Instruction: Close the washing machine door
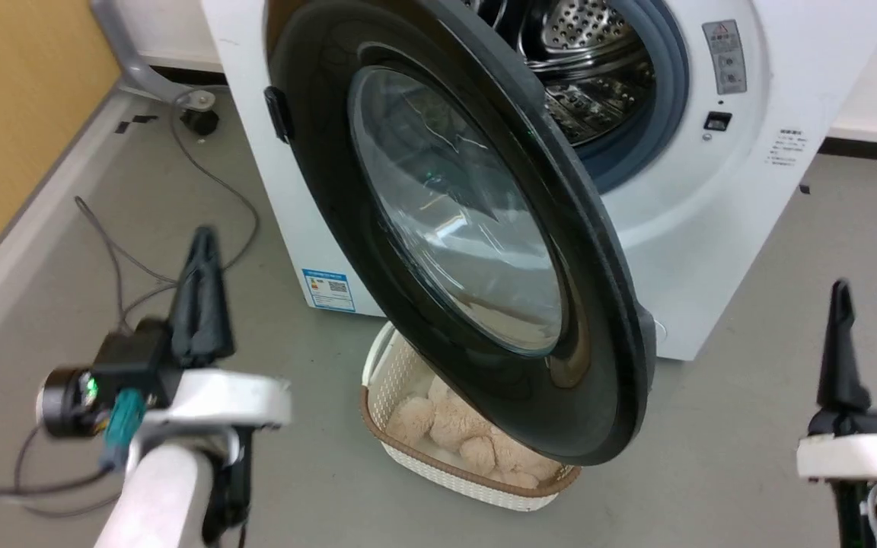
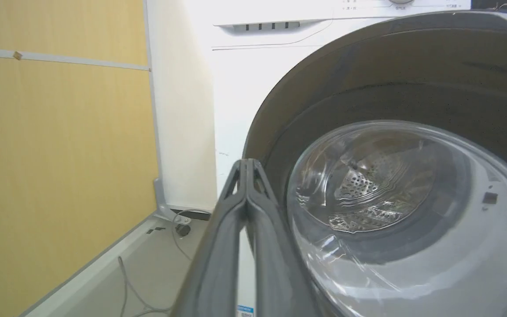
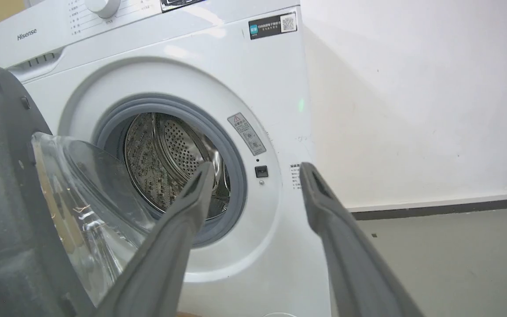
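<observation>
Two grippers flank the large round glossy black washing machine door (image 1: 454, 228), half open across the white front-loading washing machine (image 1: 712, 198). In the head view, my left gripper (image 1: 204, 237) at 8 o'clock has its fingers pressed together, I judge for pushing. My right gripper (image 1: 872, 293) at 4 o'clock is spread and holds nothing. In the left wrist view, the door fills 3 o'clock beside the fingertips. In the right wrist view, it stands at 9 o'clock, away from the perforated steel drum (image 3: 170, 163).

The large round glossy black door (image 1: 324, 167) hangs open on its left hinge before the white front-loading washing machine (image 1: 712, 213) — beneath it, on the floor, a white woven plastic basket (image 1: 387, 369) holds a beige plush toy (image 1: 446, 426).
</observation>
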